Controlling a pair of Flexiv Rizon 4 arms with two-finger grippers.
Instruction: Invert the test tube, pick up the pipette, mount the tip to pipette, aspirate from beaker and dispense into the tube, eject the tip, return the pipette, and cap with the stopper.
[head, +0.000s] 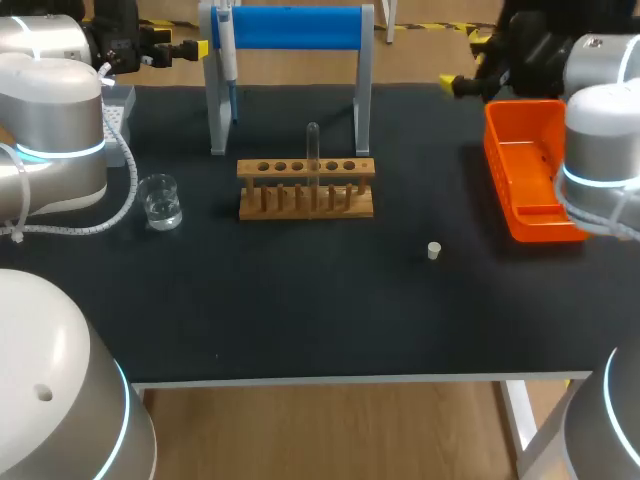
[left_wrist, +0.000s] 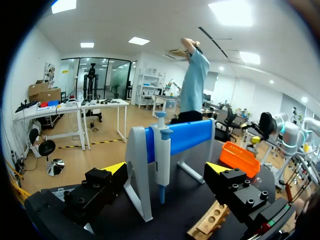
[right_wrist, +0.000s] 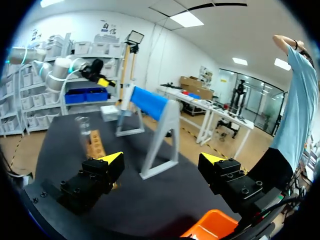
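Glass test tube (head: 313, 150), clear and slim, stands upright in the wooden rack (head: 305, 190) at centre frame. The white-and-blue pipette (head: 227, 45) hangs on the blue-barred stand (head: 290, 28), upper middle. A small pale stopper (head: 434, 250) lies right of centre on the black table (head: 300, 320). My left pincer (left_wrist: 166, 170) and right pincer (right_wrist: 161, 160) both gape, holding nothing.
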